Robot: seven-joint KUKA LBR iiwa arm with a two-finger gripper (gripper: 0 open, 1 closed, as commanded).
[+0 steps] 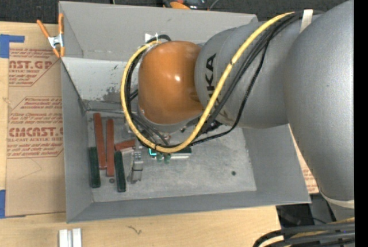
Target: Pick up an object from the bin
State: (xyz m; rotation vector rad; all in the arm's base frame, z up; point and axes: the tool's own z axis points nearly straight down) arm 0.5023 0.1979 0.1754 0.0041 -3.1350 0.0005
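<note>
- Step, by my read: approach. Gripper (137,168) is low at 8 o'clock of the grey metal bin (218,174), just beside a slim dark green flat plastic stick (119,170) lying at its 9.
- Can't tell how far it's open, or if it holds anything.
- Next you'd centre over that stick, then close.
- Farther, at 10: two red-brown flat strips (108,148).

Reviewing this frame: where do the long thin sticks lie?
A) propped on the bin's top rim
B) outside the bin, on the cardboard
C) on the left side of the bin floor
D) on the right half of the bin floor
C: the reddish-brown sticks and the dark green sticks lie roughly parallel on the left side of the bin floor, close to its left wall.
</note>
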